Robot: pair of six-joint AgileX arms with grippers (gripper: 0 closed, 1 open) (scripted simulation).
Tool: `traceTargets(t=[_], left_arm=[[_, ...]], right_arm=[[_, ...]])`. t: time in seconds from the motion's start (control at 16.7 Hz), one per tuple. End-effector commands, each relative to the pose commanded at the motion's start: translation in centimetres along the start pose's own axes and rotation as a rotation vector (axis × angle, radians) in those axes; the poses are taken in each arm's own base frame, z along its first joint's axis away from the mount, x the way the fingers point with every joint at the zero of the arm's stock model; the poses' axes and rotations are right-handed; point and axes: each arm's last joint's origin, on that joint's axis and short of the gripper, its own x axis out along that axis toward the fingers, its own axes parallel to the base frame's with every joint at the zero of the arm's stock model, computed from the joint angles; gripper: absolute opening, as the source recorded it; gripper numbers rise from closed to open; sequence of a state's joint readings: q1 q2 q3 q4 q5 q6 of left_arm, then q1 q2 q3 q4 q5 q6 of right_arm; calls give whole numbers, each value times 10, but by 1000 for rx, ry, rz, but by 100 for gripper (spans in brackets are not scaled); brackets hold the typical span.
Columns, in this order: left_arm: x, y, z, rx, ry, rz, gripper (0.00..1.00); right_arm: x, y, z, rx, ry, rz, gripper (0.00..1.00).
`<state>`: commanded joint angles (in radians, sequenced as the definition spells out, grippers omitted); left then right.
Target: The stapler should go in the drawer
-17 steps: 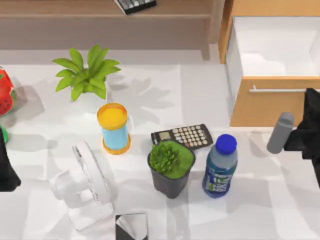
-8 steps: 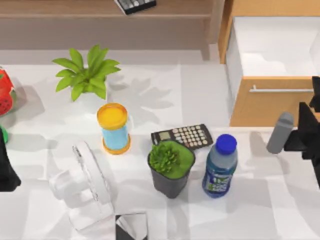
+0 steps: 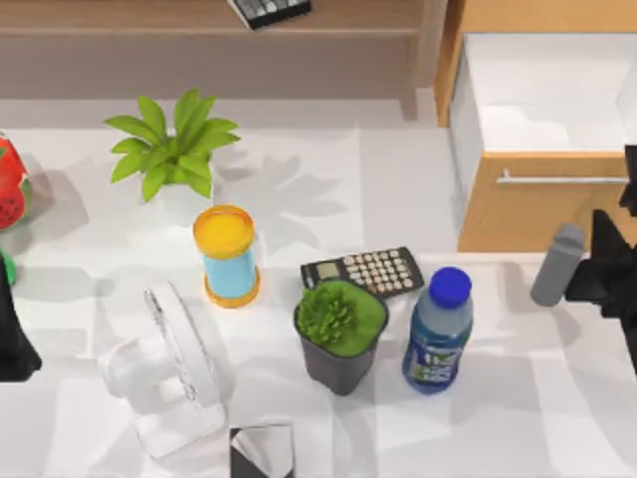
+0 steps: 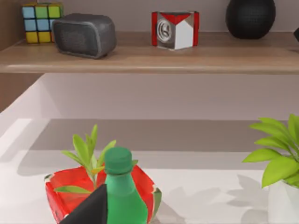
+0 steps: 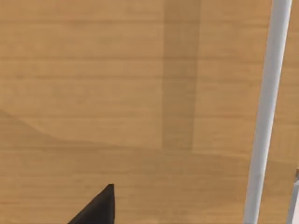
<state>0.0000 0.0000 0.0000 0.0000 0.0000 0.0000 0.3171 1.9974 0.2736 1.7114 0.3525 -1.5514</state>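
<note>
My right wrist camera, a grey rounded piece, is just in front of the drawer (image 3: 518, 214). The drawer is pulled out, showing its white inside (image 3: 547, 95) and its silver bar handle (image 3: 557, 179). My right gripper (image 3: 597, 274) is at the table's right edge, at the drawer's handle, open with nothing between its fingers. In the right wrist view the drawer front (image 5: 117, 93) and handle (image 5: 266, 107) are close, with one dark fingertip (image 5: 98, 207) low in the picture. My left gripper (image 3: 12, 344) is parked at the far left, open.
A blue bottle (image 3: 438, 331), a potted plant (image 3: 340, 334) and a calculator (image 3: 363, 271) lie left of my right arm. Farther left are a yellow-capped tumbler (image 3: 228, 255), a white fan (image 3: 169, 368) and a leafy plant (image 3: 171, 149). A shelf (image 3: 209, 20) runs along the back.
My right gripper has opened wider.
</note>
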Motion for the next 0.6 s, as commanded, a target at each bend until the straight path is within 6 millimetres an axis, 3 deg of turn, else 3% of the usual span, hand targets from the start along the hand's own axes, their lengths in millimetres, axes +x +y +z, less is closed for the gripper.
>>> traceTargets(t=[0.54,0.6], left_arm=[[0,0,0,0,0,0,100],[0,0,0,0,0,0,100]], right_arm=[[-20,0,0,0,0,0,100],[-21,14,-1,-27,2,71,100]])
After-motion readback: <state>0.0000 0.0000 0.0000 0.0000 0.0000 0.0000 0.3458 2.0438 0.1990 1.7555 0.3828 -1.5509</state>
